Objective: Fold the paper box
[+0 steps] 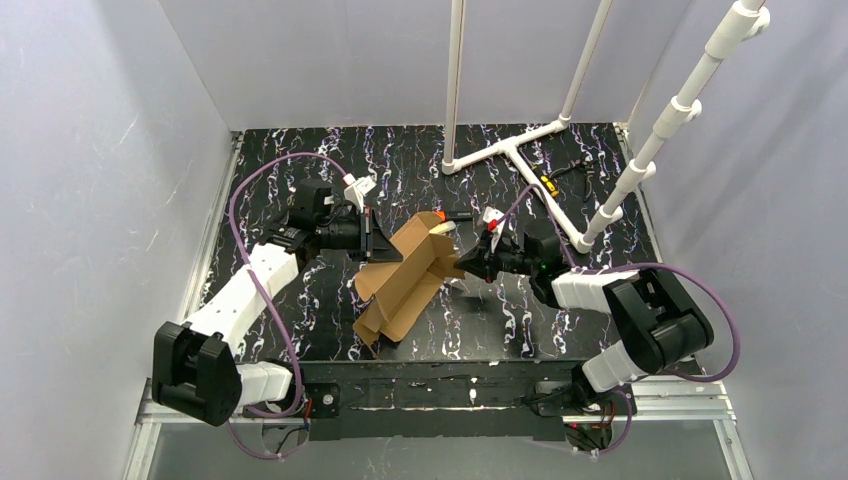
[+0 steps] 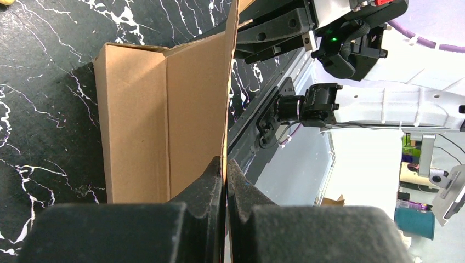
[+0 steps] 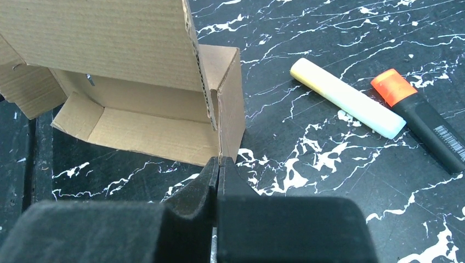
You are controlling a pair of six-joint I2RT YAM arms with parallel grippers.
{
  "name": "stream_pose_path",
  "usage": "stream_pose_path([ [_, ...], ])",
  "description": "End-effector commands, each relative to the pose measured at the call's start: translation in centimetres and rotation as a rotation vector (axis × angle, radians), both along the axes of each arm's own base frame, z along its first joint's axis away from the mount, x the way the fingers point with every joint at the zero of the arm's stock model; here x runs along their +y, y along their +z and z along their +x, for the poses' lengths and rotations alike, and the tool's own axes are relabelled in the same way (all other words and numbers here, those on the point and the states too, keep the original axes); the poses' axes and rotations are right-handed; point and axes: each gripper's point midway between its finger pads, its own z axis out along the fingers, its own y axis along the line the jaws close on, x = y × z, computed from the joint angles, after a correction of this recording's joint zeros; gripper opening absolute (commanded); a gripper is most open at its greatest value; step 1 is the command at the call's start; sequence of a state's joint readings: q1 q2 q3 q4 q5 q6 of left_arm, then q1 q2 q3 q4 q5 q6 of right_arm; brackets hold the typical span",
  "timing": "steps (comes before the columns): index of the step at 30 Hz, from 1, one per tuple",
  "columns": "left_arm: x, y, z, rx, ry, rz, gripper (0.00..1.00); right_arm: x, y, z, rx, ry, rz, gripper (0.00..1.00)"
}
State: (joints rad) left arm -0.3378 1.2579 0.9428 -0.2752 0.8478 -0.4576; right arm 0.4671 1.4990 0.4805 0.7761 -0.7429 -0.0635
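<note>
The paper box (image 1: 405,285) is sitting half-folded at the centre of the counter (image 1: 500,320), walls rising, flaps splaying unfolded toward seven o'clock, left fingers (image 2: 203,186) and right fingers (image 3: 203,183) each clamping a cardboard edge.

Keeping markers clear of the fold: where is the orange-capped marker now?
In the right wrist view, the orange-capped marker lies on the table at far right, just right of the pale yellow marker, apart from the paper box on the left.

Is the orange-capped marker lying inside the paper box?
No, the orange-capped marker lies on the table, outside the paper box.
</note>
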Motion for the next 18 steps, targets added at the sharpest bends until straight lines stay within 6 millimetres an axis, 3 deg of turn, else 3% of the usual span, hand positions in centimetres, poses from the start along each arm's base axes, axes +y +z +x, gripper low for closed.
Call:
stream_pose_path([
  [1, -0.1, 1.0, -0.6, -0.039, -0.012, -0.024, 0.00, -0.3, -2.1, -0.6, 0.067, -0.004, -0.045, 0.05],
  [10, -0.2, 1.2, -0.8, -0.054, -0.014, -0.043, 0.00, -0.3, -2.9, -0.3, 0.075, -0.013, -0.068, 0.04],
  [18, 0.0, 0.2, -0.4, -0.034, 0.008, -0.014, 0.00, 0.2, -2.2, -1.1, 0.055, 0.041, -0.050, 0.04],
])
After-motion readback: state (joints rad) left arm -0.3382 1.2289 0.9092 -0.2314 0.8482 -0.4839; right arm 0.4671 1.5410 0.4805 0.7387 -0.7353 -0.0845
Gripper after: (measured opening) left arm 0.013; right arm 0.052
